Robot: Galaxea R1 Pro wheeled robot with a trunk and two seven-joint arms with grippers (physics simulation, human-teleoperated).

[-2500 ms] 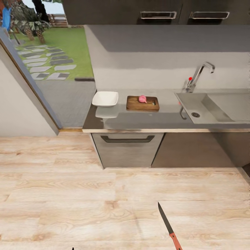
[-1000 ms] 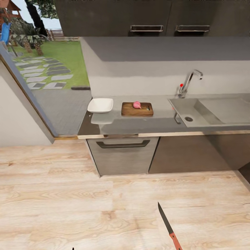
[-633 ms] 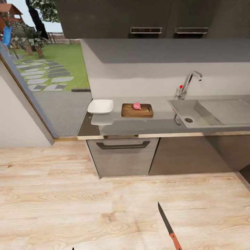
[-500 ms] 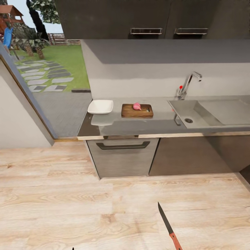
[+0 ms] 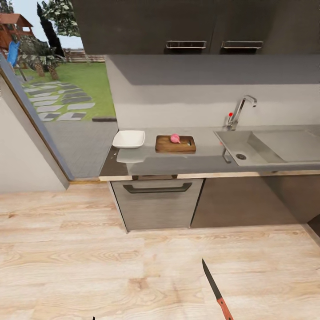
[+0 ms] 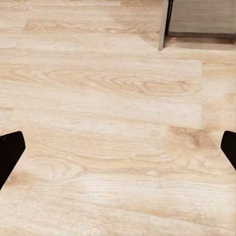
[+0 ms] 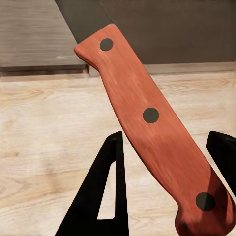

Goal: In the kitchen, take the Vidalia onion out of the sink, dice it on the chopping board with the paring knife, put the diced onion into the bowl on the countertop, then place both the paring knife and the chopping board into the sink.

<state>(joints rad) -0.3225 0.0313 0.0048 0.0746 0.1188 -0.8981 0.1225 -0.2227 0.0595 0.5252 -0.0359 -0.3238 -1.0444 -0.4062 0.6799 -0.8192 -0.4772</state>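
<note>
Far ahead of the right gripper (image 7: 167, 191), clamped on the paring knife (image 7: 147, 132), the head view adds onion (image 5: 175, 138) on chopping board (image 5: 175, 144); left gripper (image 6: 118, 152) gapes over floor (image 6: 108, 123).

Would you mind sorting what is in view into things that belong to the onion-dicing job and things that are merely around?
Belonging to the job:
onion on the chopping board
paring knife between the right gripper fingers
bowl
sink
countertop

Merely around:
tap
wall cabinets
wood floor
garden
</note>
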